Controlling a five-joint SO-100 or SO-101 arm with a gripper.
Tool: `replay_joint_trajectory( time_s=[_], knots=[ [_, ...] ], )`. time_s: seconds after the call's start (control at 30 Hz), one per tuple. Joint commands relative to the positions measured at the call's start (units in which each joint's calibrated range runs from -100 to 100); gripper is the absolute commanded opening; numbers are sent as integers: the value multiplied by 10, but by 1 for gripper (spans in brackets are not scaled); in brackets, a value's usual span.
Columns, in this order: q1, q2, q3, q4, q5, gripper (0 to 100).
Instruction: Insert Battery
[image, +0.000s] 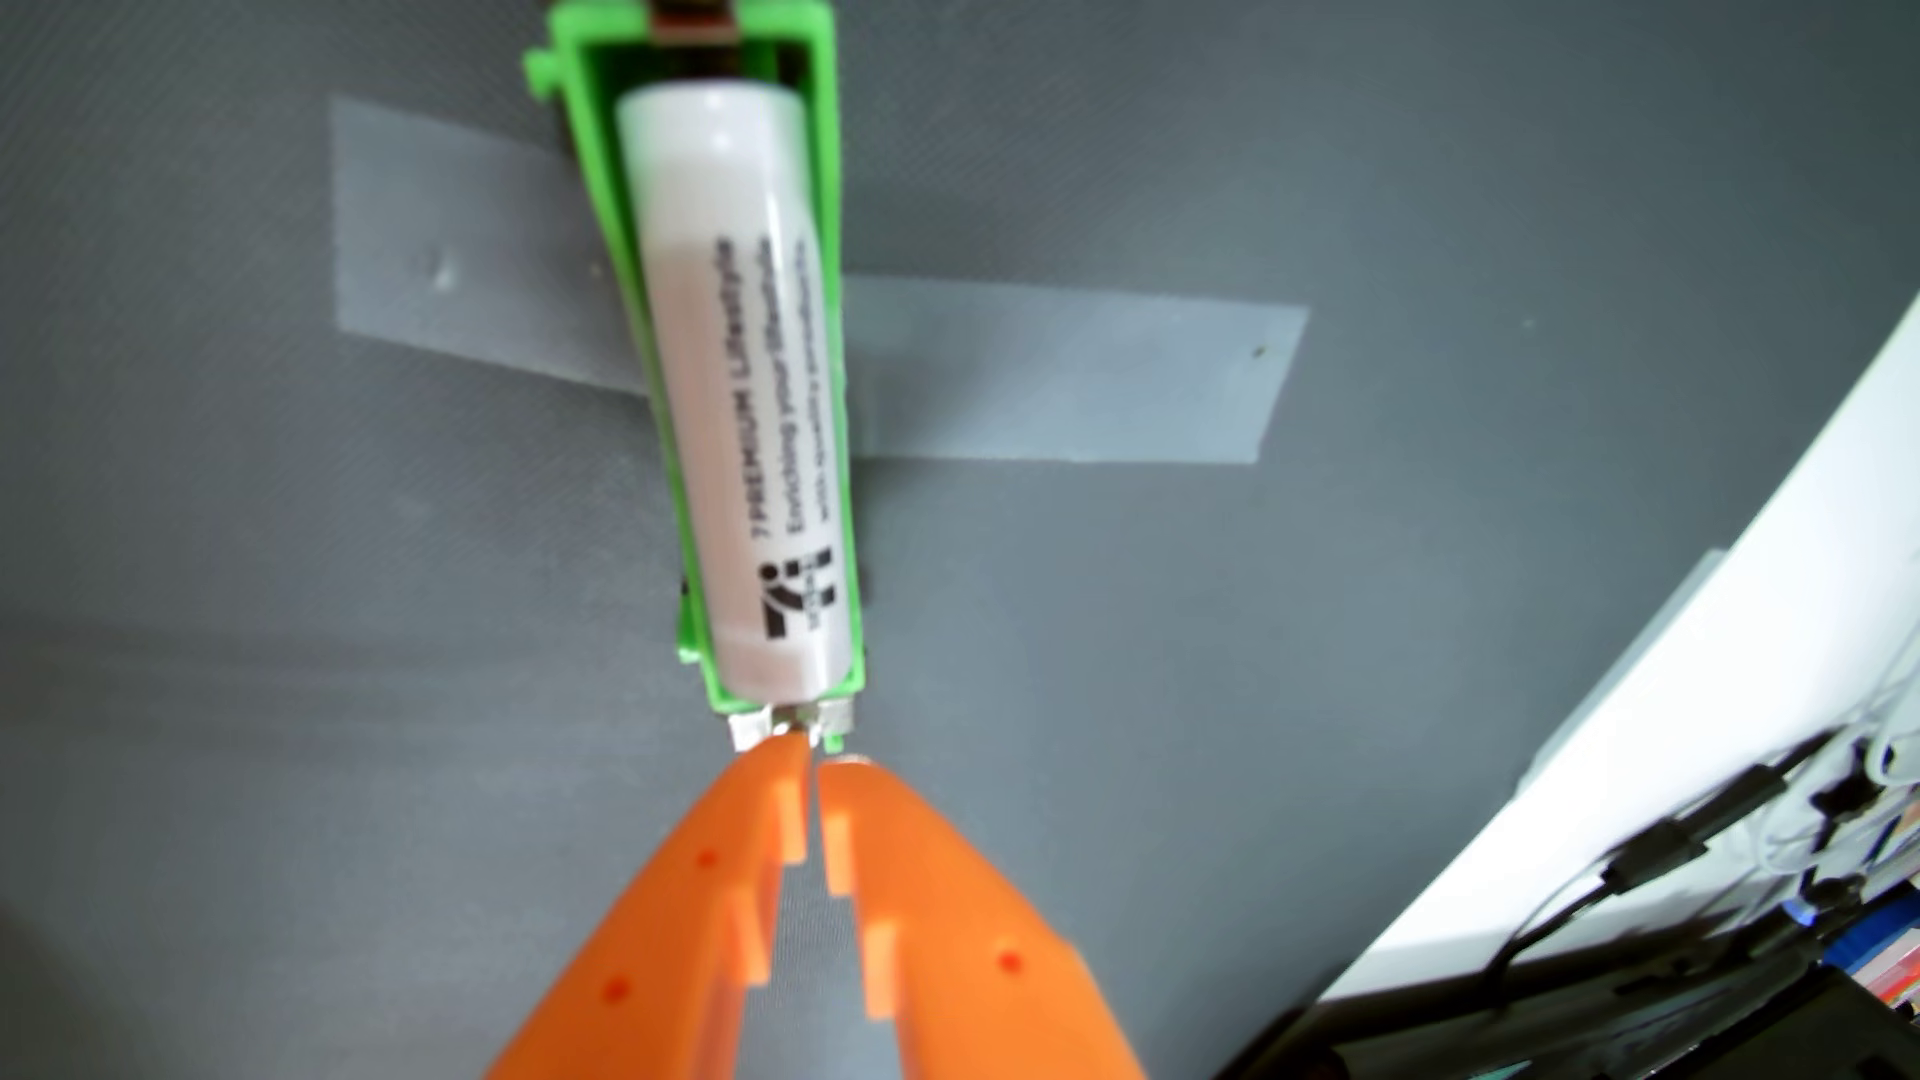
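White battery (743, 395) lies in green holder (831, 208) (taped to grey mat (312, 623)) — orange gripper (815, 756) nearly closed, holding nothing, tips at holder's near end.

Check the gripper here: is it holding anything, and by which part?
Nothing is held. The orange gripper is nearly closed on empty air, just short of the battery, which lies in the green holder.

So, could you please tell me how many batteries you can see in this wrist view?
1. The white battery lies lengthwise in the green holder taped to the grey mat, just beyond the orange claw tips. The holder's top end is cut off, so anything beyond is hidden.
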Motion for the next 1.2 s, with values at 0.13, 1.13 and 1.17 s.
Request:
replay_joint_trajectory(
  time_s=[0.13,1.13,1.17],
  knots=[
    [-3,-20,-8,-4,-1,1],
    [-48,-14,-23,-4,-2,1],
    [-48,-14,-20,-4,-3,1]
  ],
)
